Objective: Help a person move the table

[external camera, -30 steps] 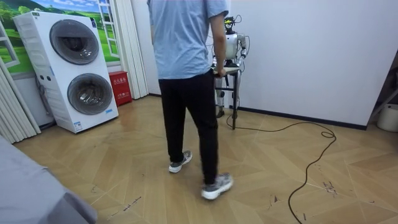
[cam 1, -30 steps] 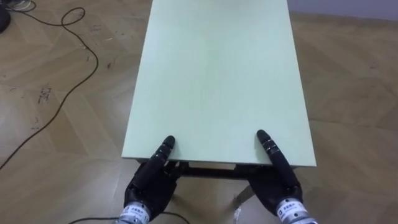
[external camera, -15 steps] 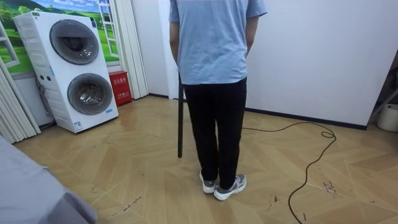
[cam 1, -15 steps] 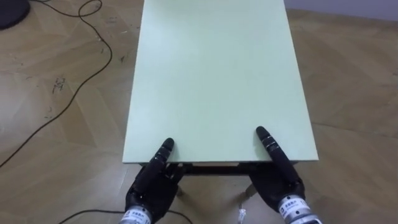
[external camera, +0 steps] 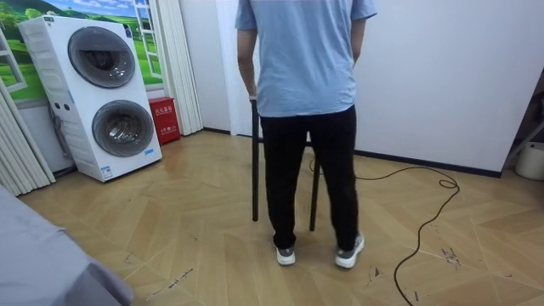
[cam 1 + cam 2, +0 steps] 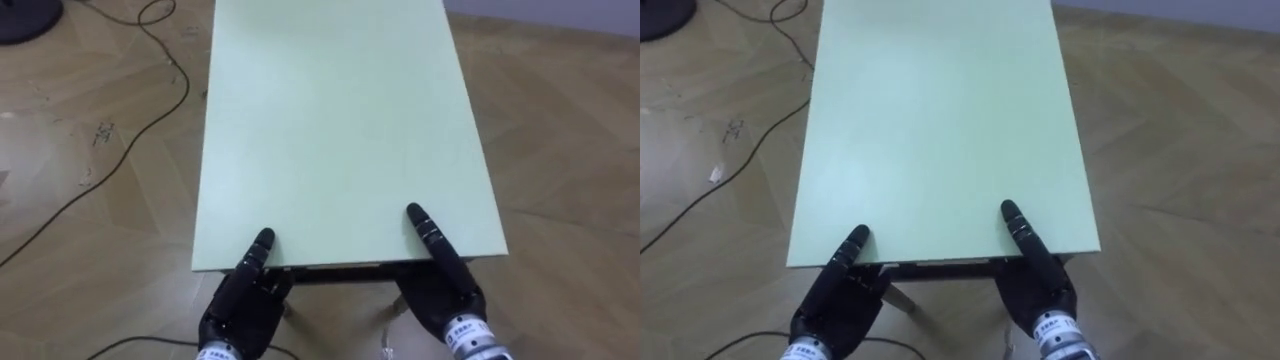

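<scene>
The pale green table (image 6: pixel 340 120) stretches away from me, its top bare. My left hand (image 6: pixel 240 300) and right hand (image 6: pixel 445 295) clamp its near edge, each thumb lying on the top and the palm below the rim, fingers tucked under the board. In the room view a person (image 5: pixel 306 127) stands with their back to the camera at the table's other end and hides me. Two dark table legs (image 5: pixel 255 161) show beside the person's legs.
A black cable (image 6: pixel 120 130) snakes over the wooden floor left of the table, and a dark round base (image 6: pixel 25 15) sits at the far left. Stacked washing machines (image 5: pixel 102 93), a red box (image 5: pixel 161 119) and a white wall stand around the room.
The floor and cable have slid past under the table while my hands keep the same hold. In the room view the person has stepped right and a second table leg shows.
</scene>
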### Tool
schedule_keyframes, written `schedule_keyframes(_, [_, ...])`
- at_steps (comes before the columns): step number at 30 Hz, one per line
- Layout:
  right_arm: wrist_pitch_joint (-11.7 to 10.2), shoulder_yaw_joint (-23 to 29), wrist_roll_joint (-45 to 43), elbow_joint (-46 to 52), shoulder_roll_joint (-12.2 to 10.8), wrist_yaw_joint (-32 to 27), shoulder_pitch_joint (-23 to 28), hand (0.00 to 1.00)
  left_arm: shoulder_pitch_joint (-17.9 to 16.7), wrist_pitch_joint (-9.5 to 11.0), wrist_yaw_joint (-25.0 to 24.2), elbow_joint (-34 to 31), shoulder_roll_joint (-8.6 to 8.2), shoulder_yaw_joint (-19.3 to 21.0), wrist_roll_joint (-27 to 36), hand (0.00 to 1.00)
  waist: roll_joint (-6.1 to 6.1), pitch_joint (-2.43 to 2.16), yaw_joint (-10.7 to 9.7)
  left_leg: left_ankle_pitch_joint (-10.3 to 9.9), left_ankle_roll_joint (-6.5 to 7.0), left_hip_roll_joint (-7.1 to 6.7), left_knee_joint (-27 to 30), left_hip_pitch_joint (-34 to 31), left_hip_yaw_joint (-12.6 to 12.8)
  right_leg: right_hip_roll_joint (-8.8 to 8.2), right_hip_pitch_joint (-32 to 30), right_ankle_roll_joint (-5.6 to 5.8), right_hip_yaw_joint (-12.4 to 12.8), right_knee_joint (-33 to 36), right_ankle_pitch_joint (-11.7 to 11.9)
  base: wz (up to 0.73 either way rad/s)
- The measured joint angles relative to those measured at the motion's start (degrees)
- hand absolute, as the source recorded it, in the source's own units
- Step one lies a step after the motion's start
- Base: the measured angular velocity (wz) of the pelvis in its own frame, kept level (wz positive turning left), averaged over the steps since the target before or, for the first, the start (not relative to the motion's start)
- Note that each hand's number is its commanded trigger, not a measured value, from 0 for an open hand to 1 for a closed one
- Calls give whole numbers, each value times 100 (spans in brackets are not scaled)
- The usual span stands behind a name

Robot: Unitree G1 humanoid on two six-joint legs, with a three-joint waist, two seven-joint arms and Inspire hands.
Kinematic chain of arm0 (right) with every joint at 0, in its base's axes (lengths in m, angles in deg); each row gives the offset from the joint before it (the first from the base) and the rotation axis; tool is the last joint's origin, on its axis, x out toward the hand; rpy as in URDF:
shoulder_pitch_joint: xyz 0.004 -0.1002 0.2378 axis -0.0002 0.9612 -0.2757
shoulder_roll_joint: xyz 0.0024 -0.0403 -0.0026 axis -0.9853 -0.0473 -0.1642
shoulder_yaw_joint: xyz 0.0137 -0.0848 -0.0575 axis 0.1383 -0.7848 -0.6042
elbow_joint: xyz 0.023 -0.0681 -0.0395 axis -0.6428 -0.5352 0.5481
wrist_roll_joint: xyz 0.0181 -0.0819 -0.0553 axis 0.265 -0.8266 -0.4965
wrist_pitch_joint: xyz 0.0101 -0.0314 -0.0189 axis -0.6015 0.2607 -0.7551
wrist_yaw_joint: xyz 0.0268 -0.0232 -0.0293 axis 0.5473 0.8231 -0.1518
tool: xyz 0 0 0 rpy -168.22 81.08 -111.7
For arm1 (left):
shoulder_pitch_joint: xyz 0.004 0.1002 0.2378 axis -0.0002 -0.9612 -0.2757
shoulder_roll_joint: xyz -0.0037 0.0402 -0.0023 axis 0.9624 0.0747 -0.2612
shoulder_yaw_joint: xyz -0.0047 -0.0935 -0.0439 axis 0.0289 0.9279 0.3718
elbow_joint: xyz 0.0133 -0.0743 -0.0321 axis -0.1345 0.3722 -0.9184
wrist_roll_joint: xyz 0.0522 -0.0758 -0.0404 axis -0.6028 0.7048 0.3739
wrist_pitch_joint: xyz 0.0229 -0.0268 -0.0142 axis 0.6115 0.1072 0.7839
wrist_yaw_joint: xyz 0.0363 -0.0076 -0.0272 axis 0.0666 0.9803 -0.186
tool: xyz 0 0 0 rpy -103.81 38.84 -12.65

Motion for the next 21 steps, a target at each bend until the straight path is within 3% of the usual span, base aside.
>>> schedule_keyframes(2, [0,-12,0,3,17,-1,-27,100,2,0,0,0,4,-13,8,100,46,23,38,17,30,-19,-2,-47,107,-62,9,6,-144,-6,-5,25])
schedule_keyframes(5, [-14,-57,-18,1,30,-43,-60,100,1,2,53,0,2,-38,65,100,43,22,81,60,101,-85,4,-104,251,-174,8,30,-180,-2,-59,22])
schedule_keyframes(9, [-33,-48,-84,2,29,-64,-68,100,-1,2,150,0,-38,-63,113,100,38,20,215,116,183,-201,42,-223,235,-334,-1,75,-306,12,-139,22])
schedule_keyframes(12, [-79,-99,-69,4,19,-64,-34,100,3,11,153,0,-62,-77,100,100,2,15,118,205,256,-368,66,-359,-99,-500,26,151,-430,113,-283,66])
schedule_keyframes(15, [-211,-182,-23,5,17,-64,-23,100,13,135,161,0,-91,-121,13,100,-28,11,18,249,299,-437,99,-454,-272,-516,45,193,-417,112,-309,54])
schedule_keyframes(21, [-454,-421,287,12,36,-83,19,100,88,236,162,-25,57,-155,-2,100,-147,19,53,279,315,-504,115,-490,-628,-474,204,272,-90,94,-355,35])
